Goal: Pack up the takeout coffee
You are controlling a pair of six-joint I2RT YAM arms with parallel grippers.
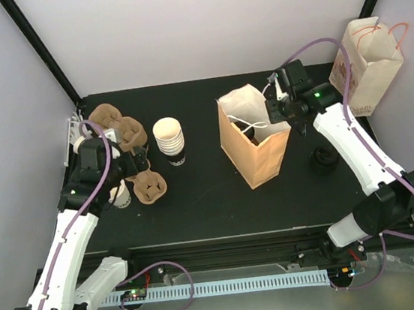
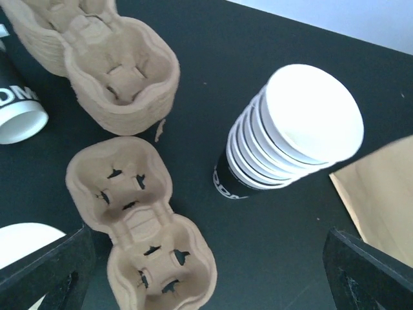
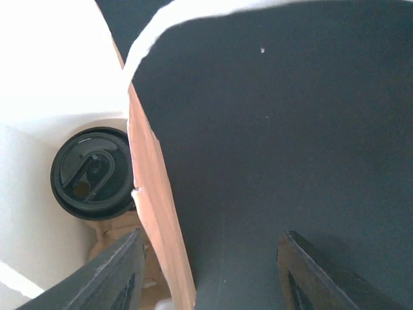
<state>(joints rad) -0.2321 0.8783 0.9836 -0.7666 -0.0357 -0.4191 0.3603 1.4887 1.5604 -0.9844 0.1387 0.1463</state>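
One takeout coffee, a cup with a black lid (image 3: 93, 171), stands inside the open brown paper bag (image 1: 257, 160). My right gripper (image 3: 206, 271) is open at the bag's right rim, straddling the bag wall (image 3: 151, 213), with one finger (image 3: 116, 271) inside and the other outside. It holds nothing. My left gripper (image 2: 206, 278) is wide open and empty, hovering over a single pulp cup carrier (image 2: 139, 226). A stack of unlidded white cups (image 2: 290, 135) stands to its right. Another white cup (image 2: 16, 110) lies on its side at the left.
A stack of pulp carriers (image 1: 117, 128) sits at the back left. A pile of black lids (image 1: 322, 160) lies right of the bag. A second paper bag (image 1: 366, 63) stands at the back right corner. A white cup (image 1: 121, 197) lies under my left arm.
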